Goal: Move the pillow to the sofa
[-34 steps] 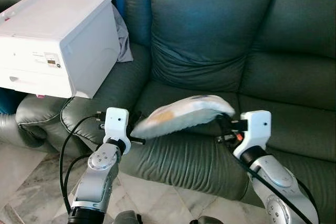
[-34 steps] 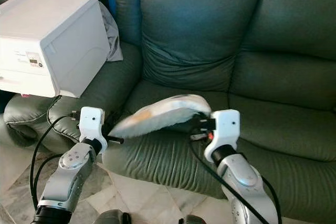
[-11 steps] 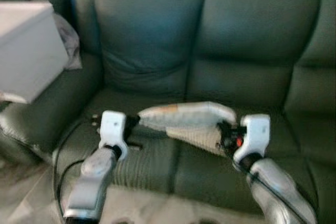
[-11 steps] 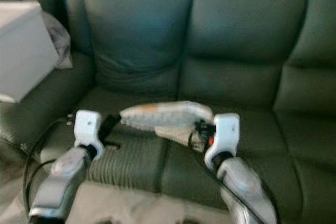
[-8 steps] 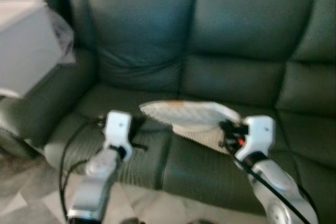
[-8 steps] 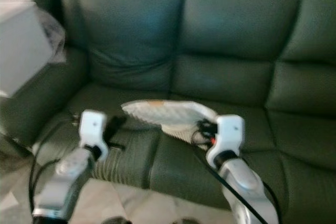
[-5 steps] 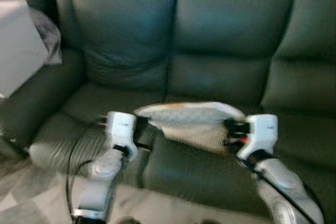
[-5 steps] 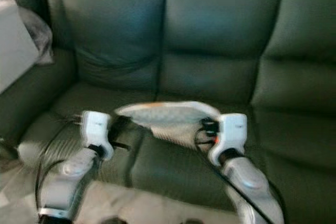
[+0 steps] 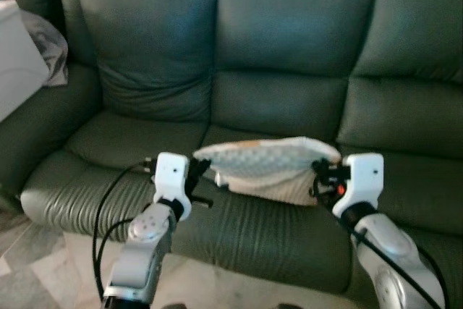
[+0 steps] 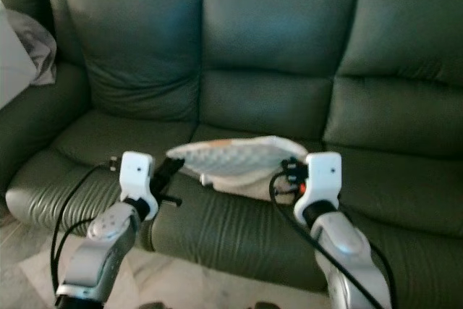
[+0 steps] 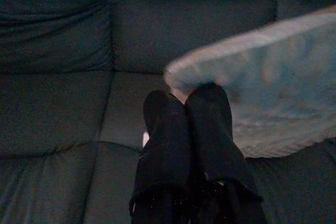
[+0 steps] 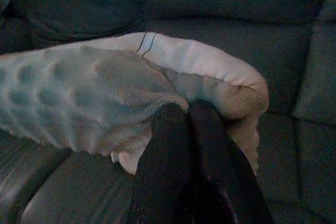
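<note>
- Since the earlier frames: white box (image 9: 18,56) now sits at the far left edge of the head views where it once filled the upper left, so the camera has swung right along the sofa (image 9: 289,48); pillow (image 9: 268,168), formerly over the left seat cushion, now hangs before the middle seat
- White box: on the sofa's left armrest, partly cut off by the frame edge
- Grey cloth (image 9: 47,52): bunched just beside the box, against the left back cushion
- Black cables (image 9: 108,200): looping from the left arm down past the seat front
- Left claw (image 9: 197,171): raised over the front of the left-middle seat, fingers (image 11: 205,129) drawn together, pinching the pillow's left edge
- Pillow: pale, with a dimpled top and an orange patch near its left end, held roughly level between both claws above the seat cushion; contact with the cushion below cannot be told
- Right claw (image 9: 318,179): at the pillow's right end, fingers (image 12: 168,145) pressed together, gripping a fold of the fabric
- Sofa: dark green leather, three back cushions in view, ribbed seat fronts
- Floor (image 9: 43,265): marbled tile at lower left
</note>
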Robot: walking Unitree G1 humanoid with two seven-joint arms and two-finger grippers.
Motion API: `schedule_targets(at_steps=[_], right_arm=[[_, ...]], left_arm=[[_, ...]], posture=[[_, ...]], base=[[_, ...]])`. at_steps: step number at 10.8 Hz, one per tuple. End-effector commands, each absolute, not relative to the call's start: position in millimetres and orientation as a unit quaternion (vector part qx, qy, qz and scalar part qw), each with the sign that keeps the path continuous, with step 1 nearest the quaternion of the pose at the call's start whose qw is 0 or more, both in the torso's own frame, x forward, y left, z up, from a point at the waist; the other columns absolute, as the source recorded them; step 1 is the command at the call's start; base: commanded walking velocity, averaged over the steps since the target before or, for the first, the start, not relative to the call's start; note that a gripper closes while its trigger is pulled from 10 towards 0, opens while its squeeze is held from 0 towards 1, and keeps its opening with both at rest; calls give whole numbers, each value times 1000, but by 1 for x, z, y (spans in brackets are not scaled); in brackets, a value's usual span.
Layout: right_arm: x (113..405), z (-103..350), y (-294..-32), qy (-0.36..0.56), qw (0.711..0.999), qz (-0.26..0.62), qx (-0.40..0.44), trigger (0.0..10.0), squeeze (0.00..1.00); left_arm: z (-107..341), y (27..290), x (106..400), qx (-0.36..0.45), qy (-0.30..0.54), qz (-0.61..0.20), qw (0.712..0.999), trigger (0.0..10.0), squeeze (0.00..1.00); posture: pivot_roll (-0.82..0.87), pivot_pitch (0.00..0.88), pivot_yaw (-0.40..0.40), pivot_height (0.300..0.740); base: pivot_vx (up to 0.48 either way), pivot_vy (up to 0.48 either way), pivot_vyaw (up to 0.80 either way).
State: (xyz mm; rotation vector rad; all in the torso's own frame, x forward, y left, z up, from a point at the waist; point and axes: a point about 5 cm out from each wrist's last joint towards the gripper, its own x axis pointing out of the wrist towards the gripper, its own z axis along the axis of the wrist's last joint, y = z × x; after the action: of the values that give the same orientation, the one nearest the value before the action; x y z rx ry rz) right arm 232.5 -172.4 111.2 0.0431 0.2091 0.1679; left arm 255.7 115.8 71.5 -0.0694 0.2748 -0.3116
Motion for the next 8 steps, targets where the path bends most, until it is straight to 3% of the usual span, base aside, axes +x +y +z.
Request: schedule_targets(at_steps=[1, 3, 8], right_arm=[[240, 119, -173, 80, 994, 73, 15, 10000, 0], [258, 135, -176, 50, 995, 83, 13, 10000, 0], [221, 143, -197, 114, 954, 273, -50, 10000, 0]], left_arm=[[72, 124, 258, -28, 136, -142, 980, 10000, 0], [73, 125, 260, -24, 131, -134, 982, 10000, 0], [69, 141, 265, 10, 132, -113, 985, 10000, 0]], posture=[[-67, 0, 24, 740], [-63, 0, 19, 740], [-109, 0, 37, 740]], base=[[0, 0, 0], [0, 0, 0], [0, 0, 0]])
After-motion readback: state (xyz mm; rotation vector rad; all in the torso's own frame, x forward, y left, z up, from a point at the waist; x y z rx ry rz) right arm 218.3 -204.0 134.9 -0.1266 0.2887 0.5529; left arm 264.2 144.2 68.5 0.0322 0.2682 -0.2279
